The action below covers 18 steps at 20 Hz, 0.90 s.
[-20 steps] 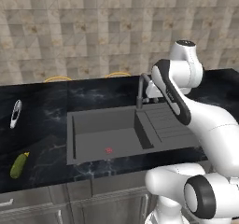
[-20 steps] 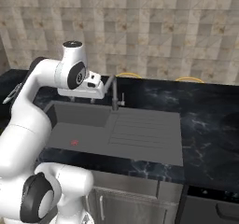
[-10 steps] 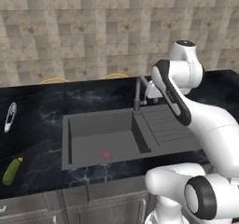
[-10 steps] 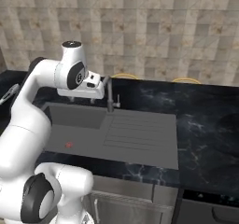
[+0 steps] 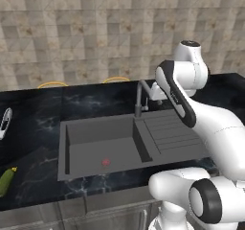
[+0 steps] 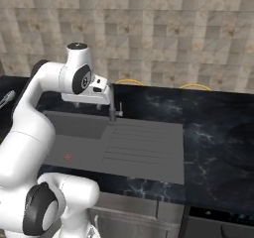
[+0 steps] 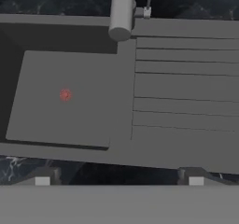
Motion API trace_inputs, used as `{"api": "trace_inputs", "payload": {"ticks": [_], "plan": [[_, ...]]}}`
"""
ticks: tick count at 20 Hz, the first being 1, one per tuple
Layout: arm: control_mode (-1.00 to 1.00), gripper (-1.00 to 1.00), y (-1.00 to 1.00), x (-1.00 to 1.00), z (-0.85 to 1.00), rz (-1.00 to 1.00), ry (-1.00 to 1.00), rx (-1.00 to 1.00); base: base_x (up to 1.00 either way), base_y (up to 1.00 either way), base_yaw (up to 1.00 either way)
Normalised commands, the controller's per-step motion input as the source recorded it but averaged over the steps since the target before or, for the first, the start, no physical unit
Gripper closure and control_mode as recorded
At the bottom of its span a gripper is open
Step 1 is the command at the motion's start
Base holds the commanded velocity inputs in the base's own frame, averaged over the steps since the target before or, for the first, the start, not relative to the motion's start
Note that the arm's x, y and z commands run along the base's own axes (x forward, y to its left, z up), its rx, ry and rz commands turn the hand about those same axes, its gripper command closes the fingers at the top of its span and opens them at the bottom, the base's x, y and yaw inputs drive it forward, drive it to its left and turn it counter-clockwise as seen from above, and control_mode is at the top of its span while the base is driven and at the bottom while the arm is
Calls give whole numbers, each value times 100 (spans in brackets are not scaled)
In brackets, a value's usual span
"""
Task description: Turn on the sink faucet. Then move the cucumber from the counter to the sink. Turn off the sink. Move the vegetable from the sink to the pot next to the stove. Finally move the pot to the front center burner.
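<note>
Over the sink [image 5: 103, 150] in the left base view: faucet [image 5: 139, 96] upright at the back rim, spout angled forward over the basin, arm bent beside it with the hand close to the spout top. Cucumber [image 5: 5, 181] far off at the left edge of the tabletop [image 5: 33, 119], well apart from the basin, untouched. White-silver utensil [image 5: 4, 122] further back on the same side. No water seen, so probably still the first step: faucet not yet on.

From the right base view: hand parked just left of the faucet [image 6: 113, 103], above the basin's back wall. Ribbed drainboard [image 6: 141, 145] bare to the right, basin with its red drain mark to the left.

Along the hand view: end effector [image 7: 119, 181] spread wide, nothing between the tips, pointed down at the sink [image 7: 65, 97]. Spout end near the top centre, small lever [image 7: 148, 3] just right of it and behind; lever angle hard to read at this size.

To do the step well: bring the open tips up and toward the lever rather than the spout, approach from its free side, push with one fingertip in a short arc, avoid knocking the spout, then confirm flow before going for the cucumber.
</note>
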Motion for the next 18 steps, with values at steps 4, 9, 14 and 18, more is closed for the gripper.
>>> {"api": "trace_inputs", "payload": {"ticks": [4, 9, 14, 18], "plan": [[100, -100, 0, 0, 0, 0, 0, 0, 19, -2, -3], [100, -100, 0, 0, 0, 0, 0, 0, 28, 0, -3], [100, -100, 0, 0, 0, 0, 0, 0, 23, 0, -1], [-100, -100, -3, 0, -5, 0, 0, 0, 2, 0, 0]]}}
